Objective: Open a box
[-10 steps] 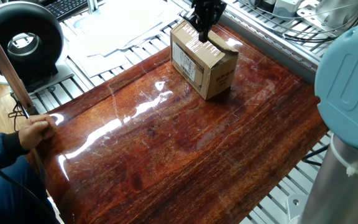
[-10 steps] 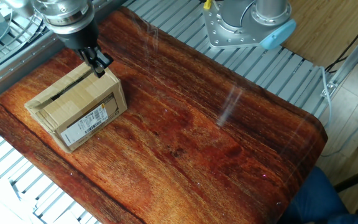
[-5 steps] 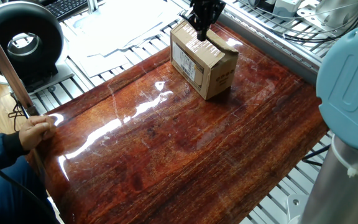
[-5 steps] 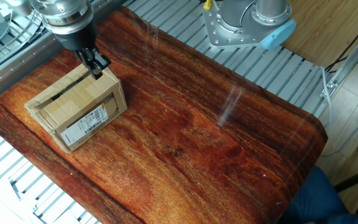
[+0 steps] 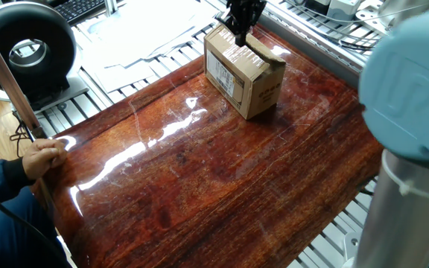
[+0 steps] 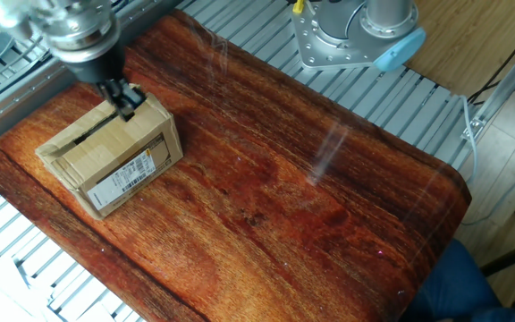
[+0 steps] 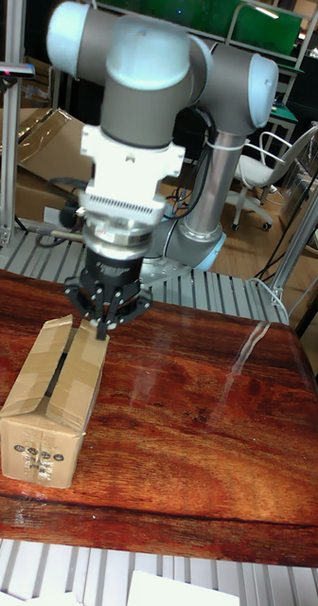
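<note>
The cardboard box (image 5: 242, 73) is sitting upright on the glossy reddish wooden table (image 5: 222, 179), near the table's far edge in one fixed view and toward its left end in the other fixed view (image 6: 113, 158). A white printed label is facing outward on one side wall, and round dark printed marks are showing on the end wall that faces the tall fixed camera (image 7: 47, 402). The top flaps are lying nearly flat, with a dark slit running between them along the middle of the top. The claw (image 6: 123, 101) is pointing straight down over the box, with its dark fingertips (image 7: 101, 327) drawn close together into a narrow tip and holding nothing. That tip is sitting at the end of the seam between the flaps, at the box end nearest the robot's base; whether it is actually pressing on the cardboard cannot be told. In one fixed view the claw (image 5: 240, 28) is appearing at the top edge of the picture, just above the box's top. The grey and pale blue arm (image 7: 150, 123) is rising behind the box in the tall fixed view, and its large blue joint cap (image 5: 408, 89) is filling the right side of one fixed view. A person's hand (image 5: 42, 158) is resting at the table's left edge, well apart from the box.
</note>
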You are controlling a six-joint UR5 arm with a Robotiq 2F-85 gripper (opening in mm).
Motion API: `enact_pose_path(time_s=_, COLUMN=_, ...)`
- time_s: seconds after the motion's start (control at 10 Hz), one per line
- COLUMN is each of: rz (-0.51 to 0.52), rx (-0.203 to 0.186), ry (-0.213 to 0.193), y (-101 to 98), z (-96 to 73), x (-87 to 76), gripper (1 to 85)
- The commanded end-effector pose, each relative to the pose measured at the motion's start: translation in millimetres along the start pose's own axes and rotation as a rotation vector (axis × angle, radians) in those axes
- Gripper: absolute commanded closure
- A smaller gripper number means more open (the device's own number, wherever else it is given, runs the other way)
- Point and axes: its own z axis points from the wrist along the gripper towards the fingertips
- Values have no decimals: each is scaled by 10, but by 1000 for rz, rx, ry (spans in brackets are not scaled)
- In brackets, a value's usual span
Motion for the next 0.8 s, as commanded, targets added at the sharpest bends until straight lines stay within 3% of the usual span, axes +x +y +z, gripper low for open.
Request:
enact_pose_path(time_s=0.0, rz=-50, rx=-12, ry=12, y=-174, z=22, x=-188, gripper=847)
enact_pose_path(time_s=0.7, rz=-81, rx=8, ry=-7, y=-324, z=355, x=-353, gripper=847)
